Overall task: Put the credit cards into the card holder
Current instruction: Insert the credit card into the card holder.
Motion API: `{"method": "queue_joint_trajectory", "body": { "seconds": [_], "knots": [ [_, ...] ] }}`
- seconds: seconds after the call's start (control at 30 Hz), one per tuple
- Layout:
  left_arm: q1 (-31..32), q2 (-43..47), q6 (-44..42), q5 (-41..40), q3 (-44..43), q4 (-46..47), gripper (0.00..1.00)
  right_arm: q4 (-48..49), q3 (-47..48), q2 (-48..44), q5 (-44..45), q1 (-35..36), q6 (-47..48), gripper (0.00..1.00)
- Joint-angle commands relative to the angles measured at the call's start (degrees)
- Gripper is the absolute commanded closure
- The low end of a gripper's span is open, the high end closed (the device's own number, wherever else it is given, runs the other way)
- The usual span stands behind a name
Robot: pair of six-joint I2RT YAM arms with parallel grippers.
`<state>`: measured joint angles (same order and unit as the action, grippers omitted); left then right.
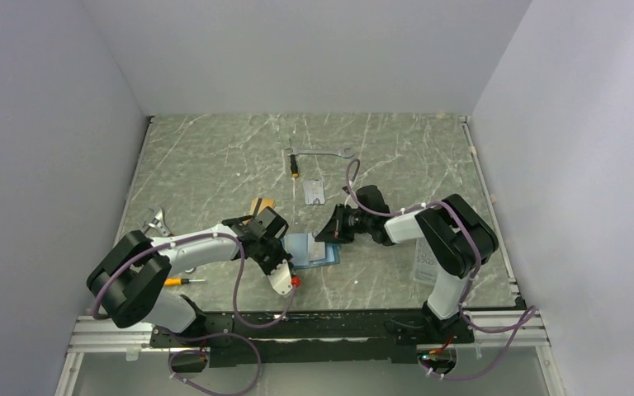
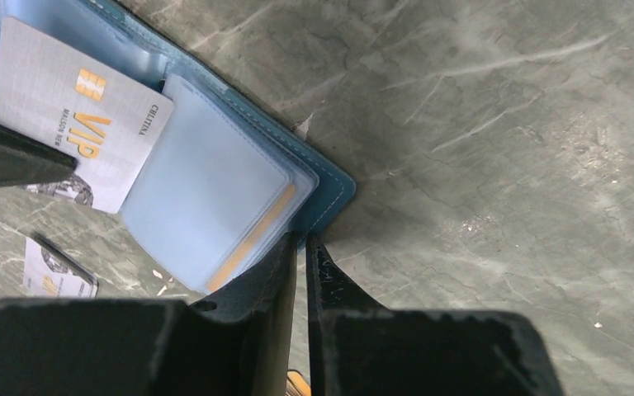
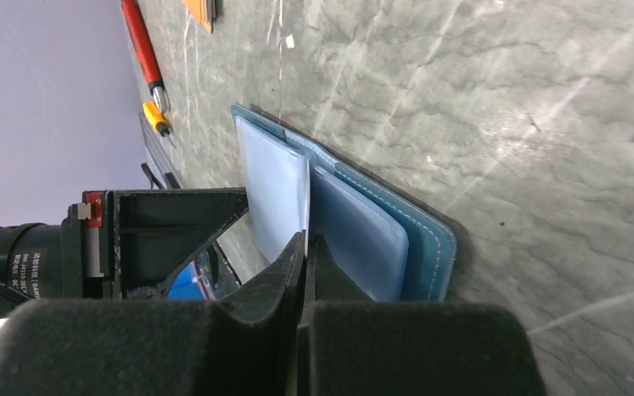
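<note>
Top external view shows us the card holder point(image 1: 309, 252) lying open on the table point(image 1: 215, 165) between the two arms. A single credit card point(image 1: 262, 204) sits apart from it, farther back on the table, so we judge the job only partly done.

From the left wrist we see one gold-edged card point(image 2: 252, 239) already inside a pale blue sleeve. A silver-white card point(image 2: 74, 115) is held by the right gripper at the opened holder's sleeves. Whether it is properly seated, we cannot tell. The card on the table has yet to go in.

The right gripper point(image 3: 305, 247) has its fingers pressed together on the silver-white card. The left gripper point(image 2: 301, 247) sits at the holder's edge with only a slit between its fingers. We cannot tell whether anything is pinched there.

On the silver-white card we read "VIP" in gold and "CHLITINA" along one edge. A smaller line beginning "MAISON" is too fine to finish.
</note>
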<state>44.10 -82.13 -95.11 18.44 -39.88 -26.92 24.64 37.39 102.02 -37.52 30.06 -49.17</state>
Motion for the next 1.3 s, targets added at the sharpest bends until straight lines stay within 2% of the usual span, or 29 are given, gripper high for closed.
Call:
{"method": "queue_joint_trajectory", "body": {
  "seconds": [0.0, 0.2, 0.53, 1.27],
  "knots": [
    [0.4, 2.4, 2.7, 0.0, 0.0, 2.3, 0.85, 3.1, -0.8, 0.1, 0.9, -0.9, 0.3, 1.0],
    [0.4, 5.3, 2.2, 0.5, 2.3, 5.4, 0.8, 6.4, -1.2, 1.8, 0.0, -0.1, -1.8, 1.0],
    [0.3, 2.2, 1.8, 0.2, 1.2, 4.8, 0.81, 6.6, -1.0, 2.4, 0.6, 1.4, -2.4, 1.0],
    [0.7, 1.2, 1.5, 0.3, 1.9, 3.8, 0.85, 8.6, -4.0, 4.4, 1.3, 2.4, -3.7, 1.0]
  ]
}}
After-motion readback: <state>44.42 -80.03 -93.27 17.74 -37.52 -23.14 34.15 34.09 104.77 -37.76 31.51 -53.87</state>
